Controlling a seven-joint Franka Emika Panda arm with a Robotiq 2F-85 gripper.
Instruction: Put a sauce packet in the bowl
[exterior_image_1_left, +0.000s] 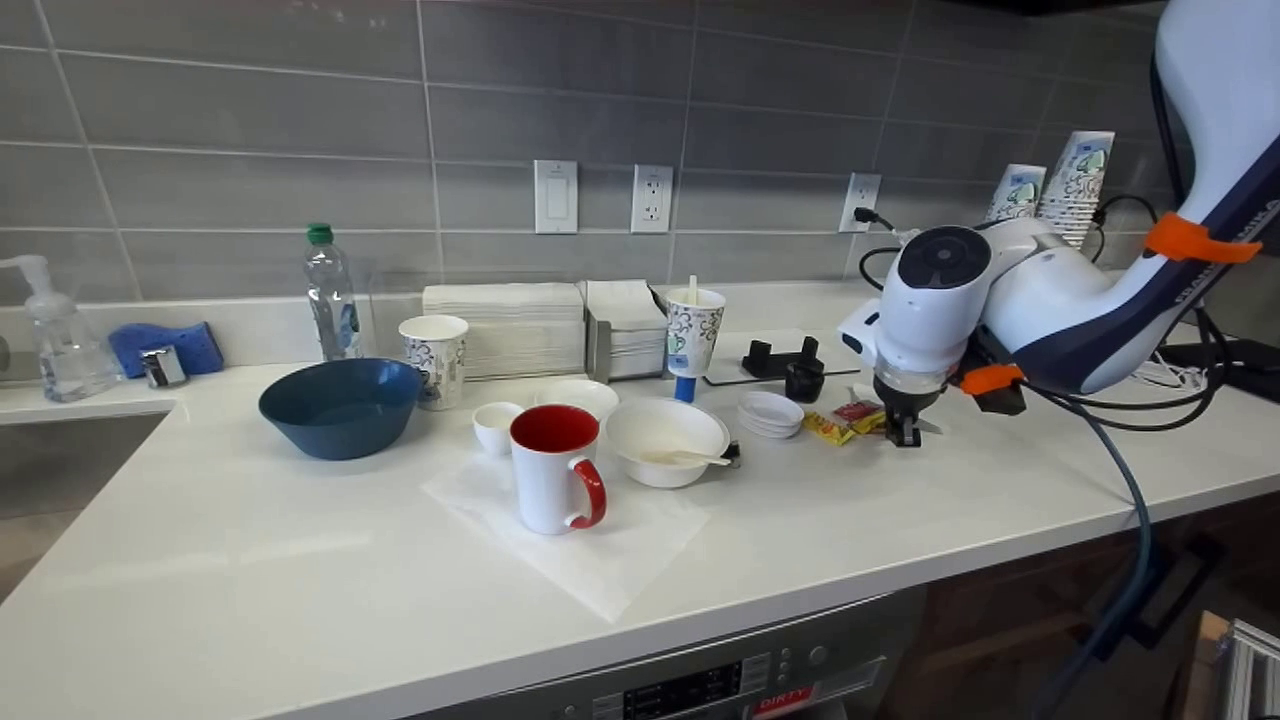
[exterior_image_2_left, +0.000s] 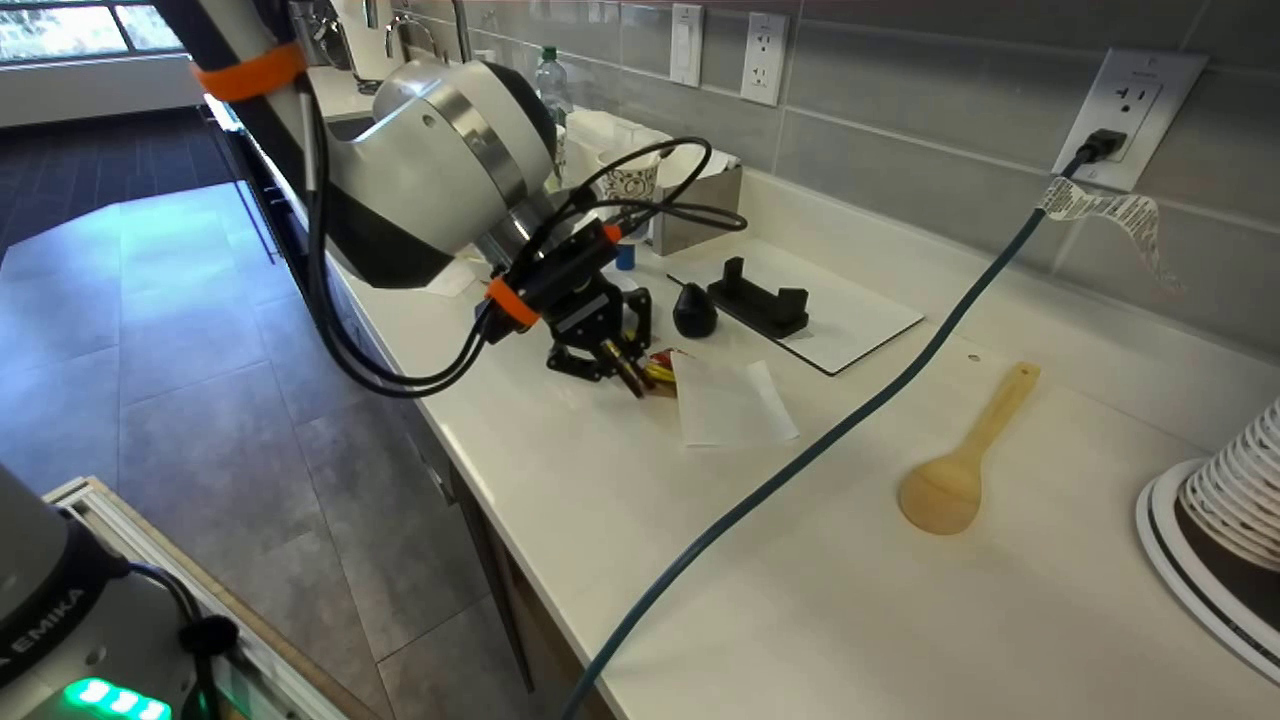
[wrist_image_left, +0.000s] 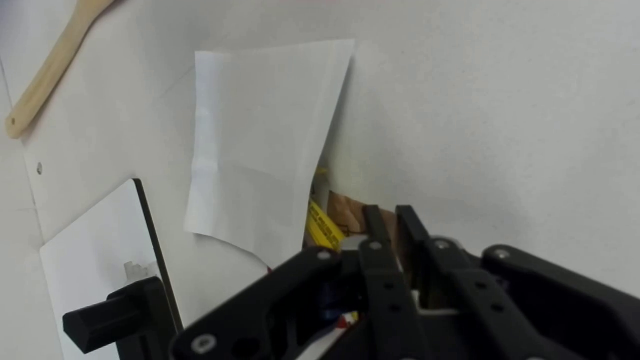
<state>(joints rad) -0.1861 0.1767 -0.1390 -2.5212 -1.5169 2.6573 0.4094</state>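
Observation:
The bowl (exterior_image_1_left: 650, 474) is white, stands mid-counter behind the mug in an exterior view, and holds a light-coloured spoon. It is out of the wrist view. Sauce packets, yellow and red (exterior_image_1_left: 840, 428), lie right of the bowl; they also show in an exterior view (exterior_image_2_left: 660, 368). In the wrist view a yellow packet (wrist_image_left: 324, 227) and a brown packet (wrist_image_left: 345, 214) stick out beside a white paper sheet (wrist_image_left: 260, 135). My gripper (exterior_image_1_left: 905, 440) points down at the packets. Its fingertips (wrist_image_left: 390, 210) are close together, with brown packet visible in the narrow gap. Whether they pinch it is unclear.
A red-handled mug (exterior_image_1_left: 545, 480) stands before the bowl. Small white dishes (exterior_image_1_left: 770, 415) and a black rounded object (exterior_image_1_left: 803, 382) stand between bowl and gripper. A dark blue bowl (exterior_image_1_left: 340, 440) is further left. A cable (exterior_image_2_left: 760, 490) and wooden spoon (exterior_image_2_left: 945, 490) lie on the opposite side.

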